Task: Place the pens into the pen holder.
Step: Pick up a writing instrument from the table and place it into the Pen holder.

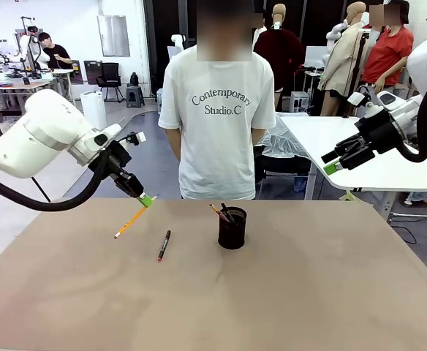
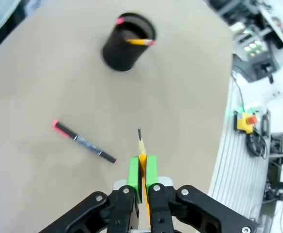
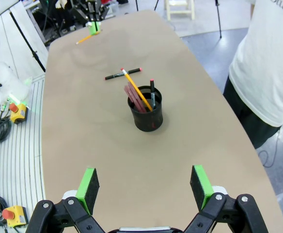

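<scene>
Black pen (image 1: 164,246) lies between gripped yellow pencil (image 1: 130,222) and pen holder (image 1: 232,232).

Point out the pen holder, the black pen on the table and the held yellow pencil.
pen holder (image 1: 232,234): front view, middle of its wall.
black pen (image 1: 164,246): front view, middle of its barrel.
yellow pencil (image 1: 131,221): front view, middle of its shaft.

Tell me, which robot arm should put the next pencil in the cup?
Left, probably. The left pincer is shut on the yellow pencil, lifted off the table near the pen holder. The right pincer is open and empty.
</scene>
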### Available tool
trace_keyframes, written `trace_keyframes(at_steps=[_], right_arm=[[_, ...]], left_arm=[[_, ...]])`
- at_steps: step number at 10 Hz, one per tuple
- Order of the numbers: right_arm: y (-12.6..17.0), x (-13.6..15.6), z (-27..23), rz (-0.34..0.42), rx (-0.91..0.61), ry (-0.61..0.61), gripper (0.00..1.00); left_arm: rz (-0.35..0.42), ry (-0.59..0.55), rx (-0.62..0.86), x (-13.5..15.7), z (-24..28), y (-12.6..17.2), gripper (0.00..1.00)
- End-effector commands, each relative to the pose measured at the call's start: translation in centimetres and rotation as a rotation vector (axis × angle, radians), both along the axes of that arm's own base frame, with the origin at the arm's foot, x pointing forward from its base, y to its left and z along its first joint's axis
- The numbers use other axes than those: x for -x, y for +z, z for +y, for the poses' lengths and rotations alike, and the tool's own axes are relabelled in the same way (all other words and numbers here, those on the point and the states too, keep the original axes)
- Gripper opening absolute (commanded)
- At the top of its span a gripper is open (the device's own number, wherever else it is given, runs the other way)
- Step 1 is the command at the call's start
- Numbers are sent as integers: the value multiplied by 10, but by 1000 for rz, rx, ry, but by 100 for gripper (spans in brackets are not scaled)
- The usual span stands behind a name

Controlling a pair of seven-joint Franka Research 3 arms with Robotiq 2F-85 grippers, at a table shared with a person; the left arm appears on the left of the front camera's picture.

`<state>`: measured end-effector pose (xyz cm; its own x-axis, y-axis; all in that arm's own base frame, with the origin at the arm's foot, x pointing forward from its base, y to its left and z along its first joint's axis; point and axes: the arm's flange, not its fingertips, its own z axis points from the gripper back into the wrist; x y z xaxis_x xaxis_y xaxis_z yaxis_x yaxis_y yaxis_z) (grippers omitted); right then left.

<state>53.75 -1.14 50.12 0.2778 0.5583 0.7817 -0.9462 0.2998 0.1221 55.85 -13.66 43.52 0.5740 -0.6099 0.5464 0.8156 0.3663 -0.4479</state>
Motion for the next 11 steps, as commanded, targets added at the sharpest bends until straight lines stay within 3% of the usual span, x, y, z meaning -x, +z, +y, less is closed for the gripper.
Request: trace_keyframes(at_steps=[1,3,4,5,10,11], right_arm=[[2,0,0,3,-1,-5,100],[2,0,0,3,-1,-5,100],[2,0,0,3,-1,-5,100],[2,0,0,3,-1,-5,100],[2,0,0,3,-1,-5,100],[2,0,0,3,-1,-5,100]], left_arm=[[-32,-142,132,5,20,-7,0],[-93,-202,228,2,22,-6,0],[-89,-267,253,2,23,-8,0],[-83,-169,163,5,19,-3,0],[-89,-183,179,3,19,-7,0],[-186,-218,284,-3,11,-9,0]])
